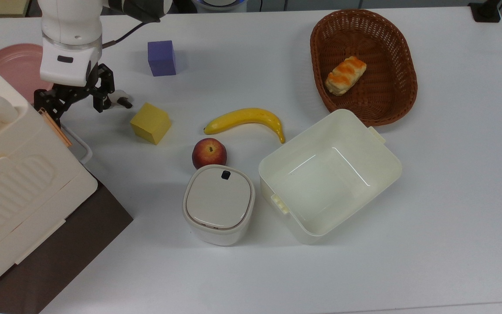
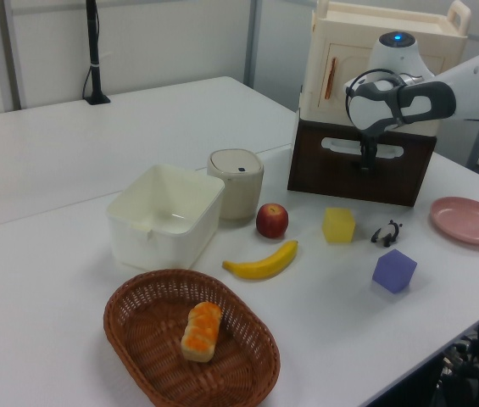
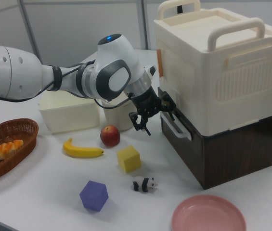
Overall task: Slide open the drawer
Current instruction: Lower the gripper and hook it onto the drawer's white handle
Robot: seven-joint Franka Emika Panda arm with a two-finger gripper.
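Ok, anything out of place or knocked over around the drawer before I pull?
Nothing stands out. The drawer looks shut, the gripper is at its handle, and the panda stands clear on the table.

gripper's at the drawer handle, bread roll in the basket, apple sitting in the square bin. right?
One slip: the apple is not in the bin. The top view shows the bin holding nothing and the apple on the table between the banana and the small lidded container. The gripper at the drawer handle and the bread roll in the basket are right.
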